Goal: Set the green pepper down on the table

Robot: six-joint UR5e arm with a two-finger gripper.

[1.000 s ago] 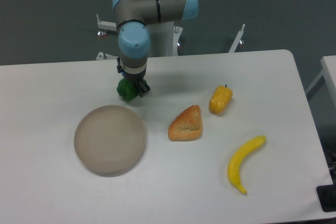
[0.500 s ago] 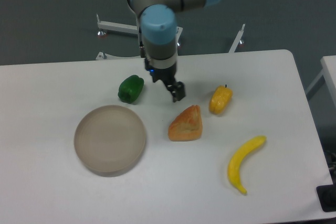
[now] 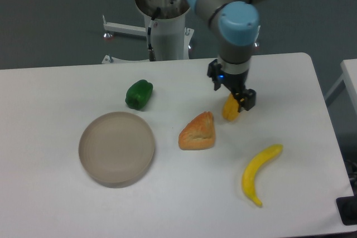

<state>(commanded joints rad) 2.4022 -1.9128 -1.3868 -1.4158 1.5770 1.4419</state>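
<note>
Glossy dark-green, lumpy bell pepper (image 3: 139, 94) resting on the large white tabletop (image 3: 67, 204) with rounded corners, left of frame centre, just above and to the right of the round beige-grey plate (image 3: 116, 148) and apart from it. Nothing touches the pepper. Grey-and-blue robot arm (image 3: 234, 12) reaching down from the top of the frame to the right of centre; its black two-finger end effector (image 3: 234, 94) sits directly over the small yellow-orange pepper (image 3: 230, 111), covering that pepper's upper part. The fingers are apart, not closed on the yellow-orange pepper. Orange-brown wedge of pastry (image 3: 197, 132) lying at frame centre, just left of the yellow-orange pepper and well right of the plate. Yellow curved banana (image 3: 260, 173) in the lower right, lying diagonally, apart from the other items. White metal stand legs (image 3: 120, 28) visible behind the tabletop's far edge, against a dark grey floor.
</note>
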